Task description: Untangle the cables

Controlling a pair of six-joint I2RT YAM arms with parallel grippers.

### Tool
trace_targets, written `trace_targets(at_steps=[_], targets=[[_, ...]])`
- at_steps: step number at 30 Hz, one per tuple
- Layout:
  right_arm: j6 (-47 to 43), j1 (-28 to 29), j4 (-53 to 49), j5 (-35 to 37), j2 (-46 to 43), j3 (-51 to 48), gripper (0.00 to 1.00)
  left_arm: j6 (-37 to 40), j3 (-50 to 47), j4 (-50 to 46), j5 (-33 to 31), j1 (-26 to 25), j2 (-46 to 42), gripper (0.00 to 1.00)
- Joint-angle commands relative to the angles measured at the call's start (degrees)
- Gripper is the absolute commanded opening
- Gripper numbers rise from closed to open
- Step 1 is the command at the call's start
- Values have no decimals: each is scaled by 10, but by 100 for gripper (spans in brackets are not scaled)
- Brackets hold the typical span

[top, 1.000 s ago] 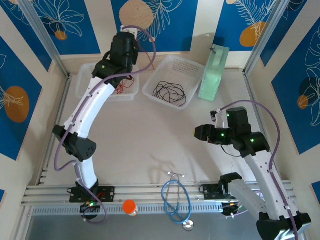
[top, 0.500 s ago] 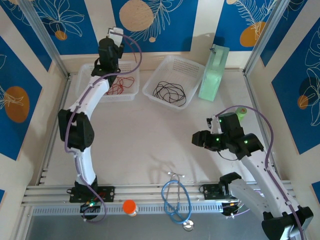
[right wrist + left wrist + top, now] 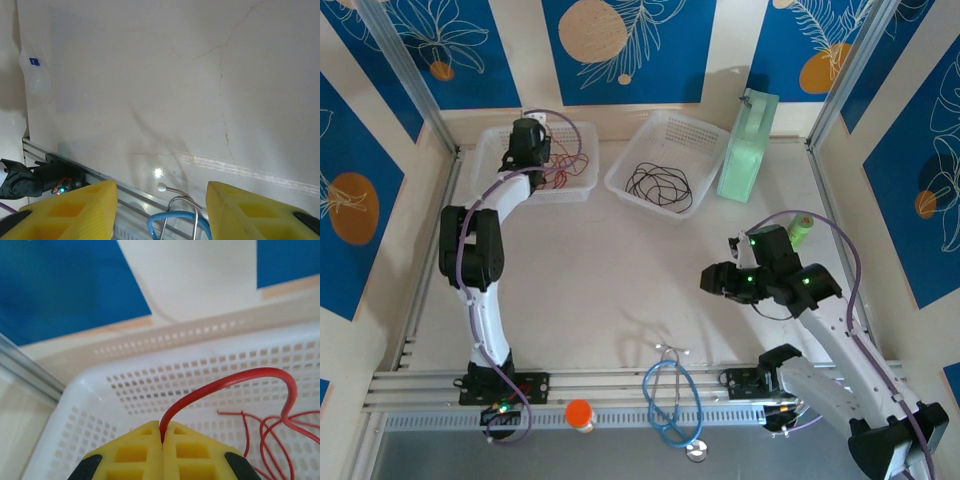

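Note:
My left gripper (image 3: pixel 525 150) hangs over the white left basket (image 3: pixel 485 165) at the back left. In the left wrist view its yellow fingers (image 3: pixel 135 450) are pressed together, the left gripper (image 3: pixel 162 432) shut on a thin red cable (image 3: pixel 225 385) that arcs right toward more red cables (image 3: pixel 272 427) on the basket floor. Those red cables (image 3: pixel 560 170) lie in loose loops in that basket. Black cables (image 3: pixel 658 185) coil in the middle basket (image 3: pixel 620 170). My right gripper (image 3: pixel 712 280) hovers open above bare table at the right; between the right gripper's (image 3: pixel 160 192) fingers there is nothing.
A blue stethoscope (image 3: pixel 670 400) lies across the front rail, its metal earpieces (image 3: pixel 182 195) below my right gripper. A pale green box (image 3: pixel 748 145) stands beside the middle basket. An orange object (image 3: pixel 579 413) sits at the front rail, a small green item (image 3: pixel 802 230) behind the right arm.
My left arm has swung left and folded down, bringing its gripper and red cable low over the left basket. The right gripper has drifted slightly left and down.

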Motion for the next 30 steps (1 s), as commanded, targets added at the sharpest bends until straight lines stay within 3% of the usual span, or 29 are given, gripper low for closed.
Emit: trace_targets(at_steps=[1,2,3,5,10,14,23,28,30], targets=[[9,8,5,3,-2,5,51,-54,-29,-24,-2,9,-27,0],[8,8,8,2,-2,1,51,-65,-45,-28,2,10,-40,0],[6,8,10,1,-1,0,51,-74,-60,-31,7,10,-53,7],[0,8,13,3,3,1,51,-96,-93,-41,22,11,-85,29],[-35,-2,6,9,25,22,51,-157,-148,-92,61,10,-163,64],[-64,-24,6,-2,48,40,52,-200,-159,-165,106,10,-216,100],[-107,-127,92,22,71,57,58,-231,-200,-260,153,6,-377,100],[-121,-181,265,100,55,-7,63,-192,-344,-147,108,6,-507,100],[-182,-190,364,98,48,-58,65,-186,-420,-87,96,7,-548,100]])
